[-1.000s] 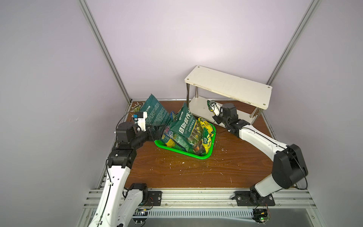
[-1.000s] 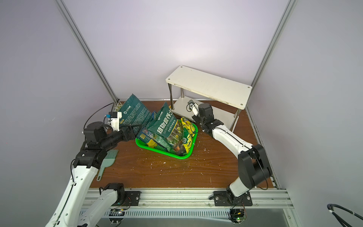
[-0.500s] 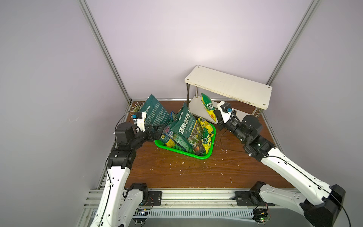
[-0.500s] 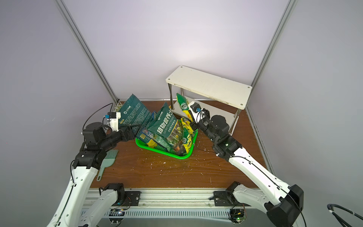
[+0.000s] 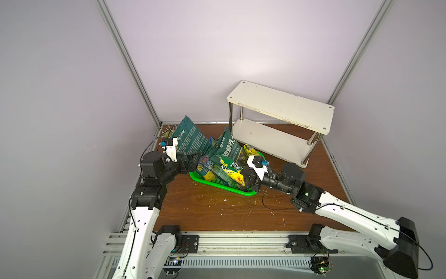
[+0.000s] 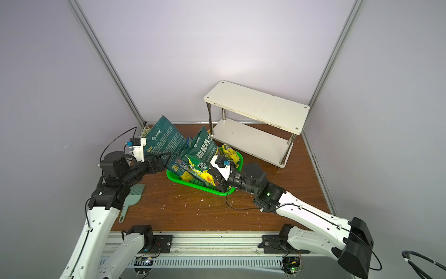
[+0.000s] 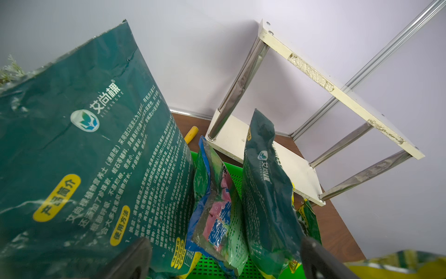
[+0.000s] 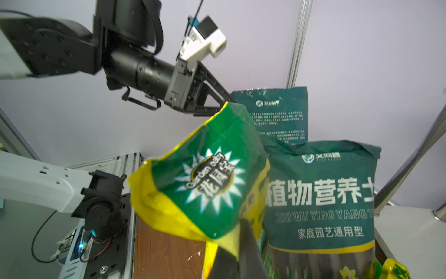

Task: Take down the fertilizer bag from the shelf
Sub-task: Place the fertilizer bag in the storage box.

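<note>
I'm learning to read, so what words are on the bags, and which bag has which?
"Garden baby 花园宝": green-and-yellow bag.
"植物营养土", "ZHI WU YING YANG T" (cut off), "家庭园艺通用型": dark green bag.
"艾尚稞", "AISHANGKE", "产品简介", "使用方法": big teal bag.
Small print on the big teal bag: too small to read.

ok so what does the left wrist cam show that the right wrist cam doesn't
Only the left wrist view shows the blue-and-pink bag, the yellow handle and the top board of the shelf. Only the right wrist view shows the right gripper shut on the yellow-green bag and the open left gripper from outside. Both show the large dark green bag, the smaller dark green bag and the shelf's lower board.
</note>
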{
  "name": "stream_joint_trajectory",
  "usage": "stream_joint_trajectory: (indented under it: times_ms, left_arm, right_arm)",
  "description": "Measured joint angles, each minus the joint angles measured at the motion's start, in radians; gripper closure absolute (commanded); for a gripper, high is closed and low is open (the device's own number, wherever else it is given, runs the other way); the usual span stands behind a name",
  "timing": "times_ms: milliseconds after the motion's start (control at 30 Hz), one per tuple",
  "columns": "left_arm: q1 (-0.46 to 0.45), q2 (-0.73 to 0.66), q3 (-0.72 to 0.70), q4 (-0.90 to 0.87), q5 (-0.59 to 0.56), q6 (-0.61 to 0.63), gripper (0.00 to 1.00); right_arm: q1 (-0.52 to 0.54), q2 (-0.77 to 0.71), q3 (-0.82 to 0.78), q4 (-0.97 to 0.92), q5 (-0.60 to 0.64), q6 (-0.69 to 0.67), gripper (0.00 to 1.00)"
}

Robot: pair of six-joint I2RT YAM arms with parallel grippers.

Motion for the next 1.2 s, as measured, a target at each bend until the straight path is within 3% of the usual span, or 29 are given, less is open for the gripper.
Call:
stream_joint_trajectory:
  times_ms: [400,700,1033,1200]
  left_arm:
    - [0.001,-0.013,0.000,0.000,-0.037,-0.004,0.00]
    - [0.001,-0.014,0.000,0.000,-0.044,-0.004,0.00]
    - [0.001,-0.015,0.000,0.000,-0.044,-0.004,0.00]
    - [0.001,-0.016,0.000,0.000,-0.044,-0.004,0.01]
  right_arm:
    - [0.000,0.221,-0.014,0.057,0.007,-0.012,1.00]
    - [-0.013,0.388,-0.014,0.095,0.109,-0.095,1.00]
    - [-0.015,0.476,-0.015,0.142,0.118,-0.118,1.00]
    - [-0.015,0.450,-0.069,0.158,0.136,-0.110,1.00]
